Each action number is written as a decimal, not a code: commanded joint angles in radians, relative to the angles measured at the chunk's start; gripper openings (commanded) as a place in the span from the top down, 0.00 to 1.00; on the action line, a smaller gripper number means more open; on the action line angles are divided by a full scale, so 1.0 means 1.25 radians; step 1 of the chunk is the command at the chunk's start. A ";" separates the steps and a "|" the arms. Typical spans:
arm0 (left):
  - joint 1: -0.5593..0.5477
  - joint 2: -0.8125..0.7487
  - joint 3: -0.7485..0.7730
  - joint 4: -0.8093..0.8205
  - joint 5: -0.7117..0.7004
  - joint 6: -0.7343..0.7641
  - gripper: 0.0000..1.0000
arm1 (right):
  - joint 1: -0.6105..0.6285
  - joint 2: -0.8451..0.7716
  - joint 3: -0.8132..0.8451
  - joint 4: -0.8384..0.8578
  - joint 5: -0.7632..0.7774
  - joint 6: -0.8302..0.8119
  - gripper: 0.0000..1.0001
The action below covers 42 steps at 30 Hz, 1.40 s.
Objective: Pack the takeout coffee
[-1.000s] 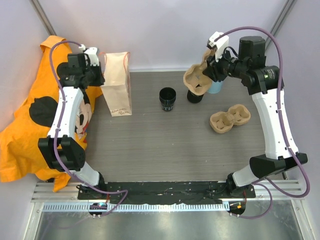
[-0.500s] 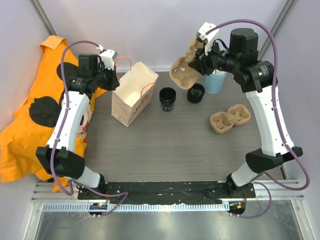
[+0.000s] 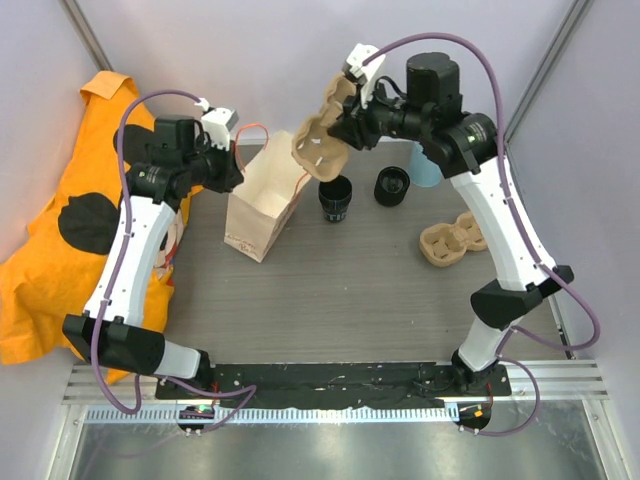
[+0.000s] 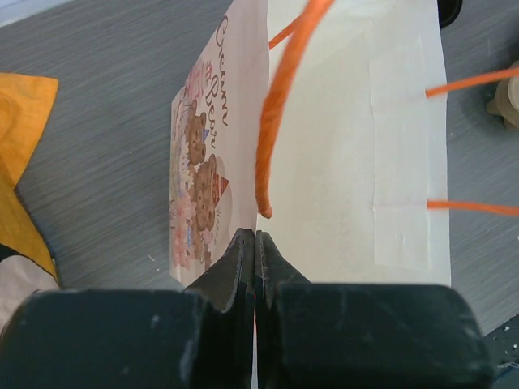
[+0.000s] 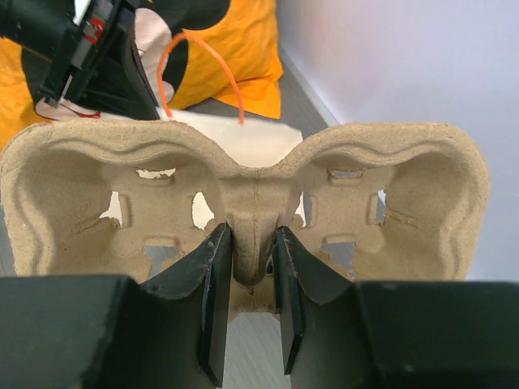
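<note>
Two small black takeout cups (image 3: 336, 197) (image 3: 392, 185) stand upright on the grey table behind the middle. My left gripper (image 3: 230, 172) is shut on the top edge of the tan paper bag (image 3: 262, 200) and holds it tilted and open; the left wrist view shows the pinched bag wall (image 4: 340, 146) with its orange handles (image 4: 280, 105). My right gripper (image 3: 342, 128) is shut on the middle ridge of a tan pulp cup tray (image 3: 320, 142) and holds it in the air above the bag's right rim. The right wrist view shows the tray (image 5: 243, 186) empty.
A second pulp tray (image 3: 455, 237) lies at the right of the table. The light blue cup (image 3: 427, 178) is mostly hidden behind my right arm. An orange printed cloth (image 3: 60, 230) hangs off the table's left side. Walls close off the back.
My right arm has carried the pulp tray left, from over the back-right cups to above the bag. My left gripper has moved right and tipped the bag open.
</note>
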 commanded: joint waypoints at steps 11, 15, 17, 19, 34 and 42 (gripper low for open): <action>-0.030 -0.025 -0.038 0.012 0.021 -0.087 1.00 | 0.119 0.074 0.066 0.077 0.025 0.089 0.70; -0.030 -0.022 -0.044 0.018 0.045 -0.105 1.00 | 0.154 0.089 0.038 0.095 0.083 0.097 0.71; -0.030 -0.022 -0.044 0.022 0.048 -0.111 1.00 | 0.168 0.098 0.030 0.101 0.100 0.098 0.71; -0.030 -0.027 -0.047 0.024 0.054 -0.116 1.00 | 0.179 0.115 0.025 0.116 0.138 0.102 0.71; -0.030 -0.040 -0.083 0.045 0.046 -0.132 1.00 | 0.186 0.112 -0.073 0.127 0.156 0.113 0.73; -0.030 -0.040 -0.091 0.052 0.028 -0.142 1.00 | 0.184 0.083 -0.143 0.125 0.154 0.110 0.73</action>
